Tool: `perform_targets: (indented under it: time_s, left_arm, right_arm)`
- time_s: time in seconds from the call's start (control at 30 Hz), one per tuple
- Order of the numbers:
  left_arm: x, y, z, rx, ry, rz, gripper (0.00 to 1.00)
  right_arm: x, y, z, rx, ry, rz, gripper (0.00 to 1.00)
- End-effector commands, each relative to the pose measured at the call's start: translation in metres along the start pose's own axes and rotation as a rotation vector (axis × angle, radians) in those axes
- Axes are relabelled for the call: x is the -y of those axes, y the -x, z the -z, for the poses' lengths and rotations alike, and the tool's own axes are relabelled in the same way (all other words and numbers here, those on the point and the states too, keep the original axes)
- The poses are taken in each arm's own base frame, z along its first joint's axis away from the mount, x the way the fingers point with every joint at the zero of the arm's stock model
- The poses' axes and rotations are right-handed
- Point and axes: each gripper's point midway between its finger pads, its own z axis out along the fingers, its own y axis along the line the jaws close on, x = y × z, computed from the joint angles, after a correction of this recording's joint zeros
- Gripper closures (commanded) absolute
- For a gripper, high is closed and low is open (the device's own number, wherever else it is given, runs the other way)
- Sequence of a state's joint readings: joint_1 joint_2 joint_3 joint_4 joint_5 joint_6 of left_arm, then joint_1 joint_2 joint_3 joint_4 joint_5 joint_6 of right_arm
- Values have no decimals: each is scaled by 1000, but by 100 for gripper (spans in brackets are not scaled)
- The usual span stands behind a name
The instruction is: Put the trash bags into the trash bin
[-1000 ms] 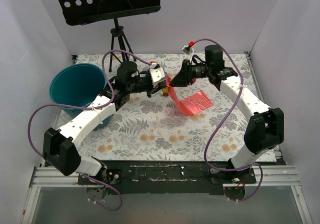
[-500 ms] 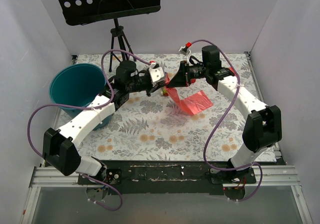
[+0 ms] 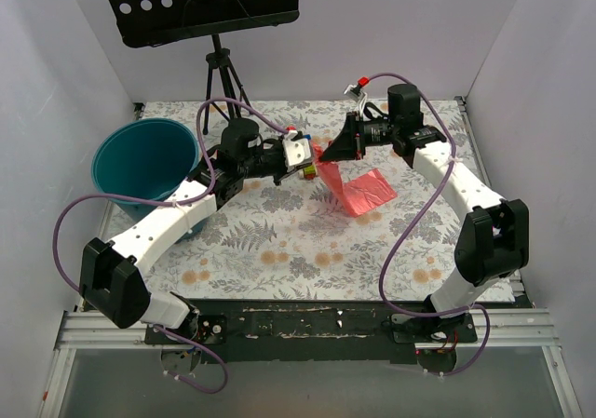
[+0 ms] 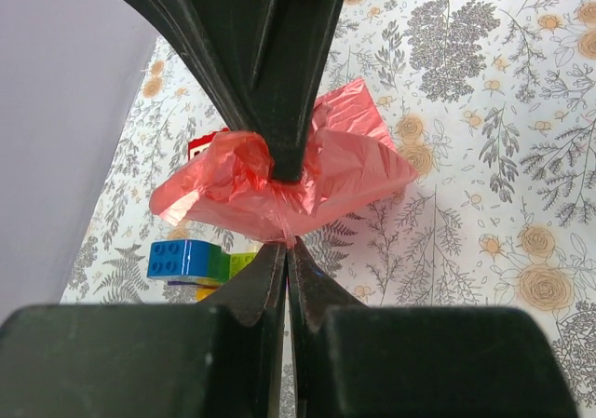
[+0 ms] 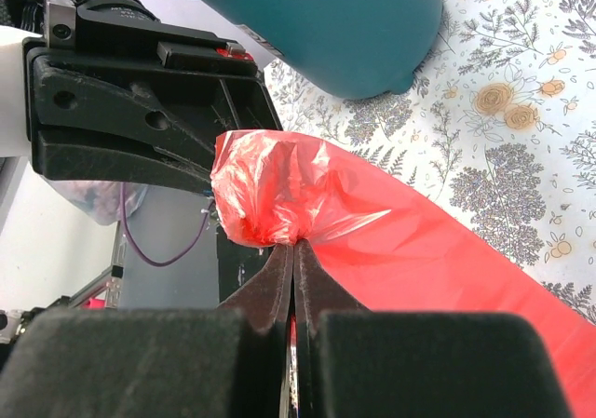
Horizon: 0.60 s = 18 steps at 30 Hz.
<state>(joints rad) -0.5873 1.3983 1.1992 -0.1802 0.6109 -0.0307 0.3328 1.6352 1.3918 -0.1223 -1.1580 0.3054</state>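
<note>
The trash bag (image 3: pixel 363 192) is a thin pink-red film, pinched at its top end between both grippers above the mat and trailing down to the right onto it. My left gripper (image 3: pixel 310 156) is shut on a bunched bit of the bag (image 4: pixel 345 171), its tips (image 4: pixel 287 244) pressed together on the film. From the other side my right gripper (image 3: pixel 328 154) meets it, also shut on the bag (image 5: pixel 419 241) at its tips (image 5: pixel 294 243). The teal trash bin (image 3: pixel 144 162) stands at the far left; in the right wrist view the bin (image 5: pixel 326 22) lies beyond the left gripper.
Blue and green toy bricks (image 4: pixel 186 260) lie on the floral mat just under the held bag, with a red-and-white piece (image 4: pixel 200 144) behind them. A black music stand on a tripod (image 3: pixel 219 64) rises at the back. White walls close in both sides.
My right gripper, open a second ago, has shut on the top of the bag beside the left gripper's grip. Both wrists barely moved.
</note>
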Motion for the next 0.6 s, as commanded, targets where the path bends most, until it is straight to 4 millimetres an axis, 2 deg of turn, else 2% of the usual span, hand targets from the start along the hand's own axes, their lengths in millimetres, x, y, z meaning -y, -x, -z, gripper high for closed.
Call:
perform_targets:
  time_s: [0.0,0.2,0.27,0.37,0.43,0.53,0.57]
  left_arm:
    - [6,-3,15,-37,4,0,100]
    - [2,1,15,-32,15,-1,100]
    - [1,-1,16,-41,23,-2,100]
    - [1,-2,17,-46,28,-5,100]
    - [2,-1,17,-41,28,8,100]
    - [-10,11,13,-5,94,174,100]
    - [-14,20,11,18,101,231,89]
  right_arm:
    - [-9,16,16,49,-17,72,99]
    - [-8,11,17,52,-40,59,99]
    - [-6,12,22,61,-65,65,99]
    - [8,16,33,90,-170,69,99]
    - [9,16,35,88,-181,84,99]
    - [4,17,36,90,-175,95,99]
    - [4,17,36,91,-179,95,99]
